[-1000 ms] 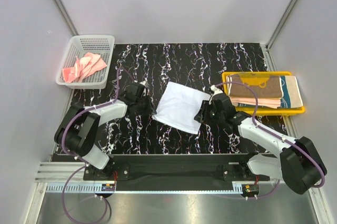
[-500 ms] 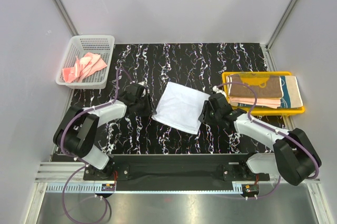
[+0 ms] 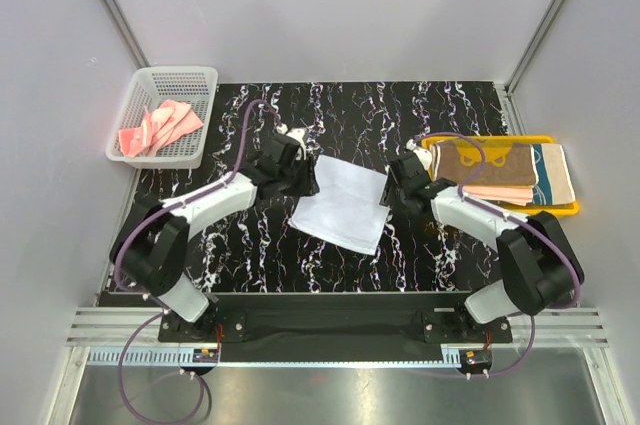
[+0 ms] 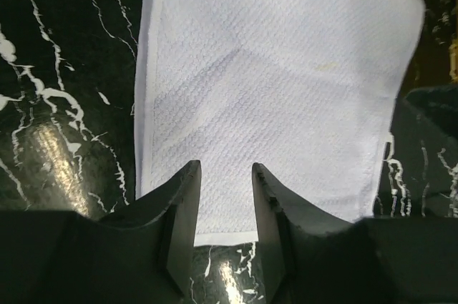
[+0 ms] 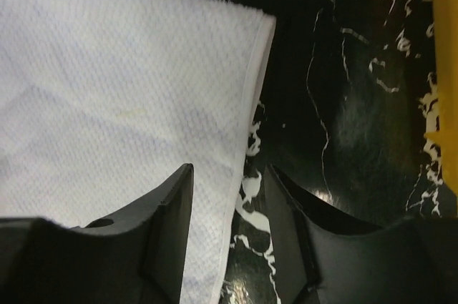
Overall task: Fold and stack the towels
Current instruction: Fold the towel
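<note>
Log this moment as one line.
light towel: flat on table | left fingers: open over its left edge | right fingers: open over its right edge | yellow tray: folded towels stacked | basket: pink towel

Marbled black table (image 3: 350, 115) — white mesh basket (image 3: 178, 71) left, yellow tray (image 3: 510, 210) right.

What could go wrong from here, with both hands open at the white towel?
1. The right hand straddles one hem of the white waffle-textured towel; closing may catch only the hem, which could slip.
2. The left hand is open over another edge, and the towel lies askew, so uneven grips could skew the fold.
3. The right arm's purple cable loops over the folded towels in the yellow plastic tray and might disturb them.
</note>
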{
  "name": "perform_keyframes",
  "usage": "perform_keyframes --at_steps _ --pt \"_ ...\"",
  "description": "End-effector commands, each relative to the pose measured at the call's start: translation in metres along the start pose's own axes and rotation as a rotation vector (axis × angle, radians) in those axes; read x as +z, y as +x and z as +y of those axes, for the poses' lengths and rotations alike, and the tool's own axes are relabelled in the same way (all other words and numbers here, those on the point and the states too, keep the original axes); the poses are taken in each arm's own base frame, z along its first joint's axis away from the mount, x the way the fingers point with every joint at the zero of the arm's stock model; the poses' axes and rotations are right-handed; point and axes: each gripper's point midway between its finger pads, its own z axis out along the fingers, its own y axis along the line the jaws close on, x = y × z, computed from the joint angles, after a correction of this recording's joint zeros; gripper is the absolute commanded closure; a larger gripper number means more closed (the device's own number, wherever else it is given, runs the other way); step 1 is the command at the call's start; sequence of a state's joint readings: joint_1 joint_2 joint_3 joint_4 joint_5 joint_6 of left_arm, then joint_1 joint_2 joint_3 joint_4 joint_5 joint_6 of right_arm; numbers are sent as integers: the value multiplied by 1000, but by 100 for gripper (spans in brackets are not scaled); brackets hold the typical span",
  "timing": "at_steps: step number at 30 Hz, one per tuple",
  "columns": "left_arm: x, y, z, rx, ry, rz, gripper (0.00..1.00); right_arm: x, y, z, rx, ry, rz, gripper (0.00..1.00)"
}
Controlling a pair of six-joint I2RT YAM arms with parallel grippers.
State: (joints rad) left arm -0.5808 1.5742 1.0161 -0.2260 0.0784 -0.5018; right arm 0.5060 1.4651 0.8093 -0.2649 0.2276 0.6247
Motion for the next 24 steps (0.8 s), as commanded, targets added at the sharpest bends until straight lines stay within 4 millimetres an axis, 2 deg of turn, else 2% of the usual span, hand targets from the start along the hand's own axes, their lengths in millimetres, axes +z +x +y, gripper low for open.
perform_keyframes --at_steps 1,4,6,7,9,10,13,14,16,17,19,21,24 --pt "27 16 -1 59 7 80 62 9 -38 2 15 57 -84 50" --pt "41 43 16 38 -76 152 65 28 -41 0 10 93 -70 50" --pt "44 53 22 -7 -97 165 66 39 -42 0 -1 111 -60 50" --pt "44 64 31 -20 -132 172 66 50 -41 3 -11 122 -43 51" --pt "43 74 36 -61 -156 176 67 61 -40 5 -29 127 -26 52" --pt "42 87 44 -97 -178 191 68 71 -41 8 -37 131 -13 53" --pt "37 99 46 -160 -176 177 71 84 -40 19 -74 108 24 55" --pt "34 115 50 -200 -191 196 72 87 -39 26 -86 78 37 56" --pt "29 120 49 -237 -182 173 75 90 -38 32 -102 57 44 56" --pt "24 135 55 -276 -207 181 75 90 -35 36 -117 36 55 56" --pt "18 136 47 -308 -178 159 76 90 -30 38 -133 22 69 57" --pt "12 149 42 -329 -174 172 76 86 -21 40 -153 13 85 57" --pt "4 151 34 -343 -154 166 76 72 -7 42 -167 -13 95 56"
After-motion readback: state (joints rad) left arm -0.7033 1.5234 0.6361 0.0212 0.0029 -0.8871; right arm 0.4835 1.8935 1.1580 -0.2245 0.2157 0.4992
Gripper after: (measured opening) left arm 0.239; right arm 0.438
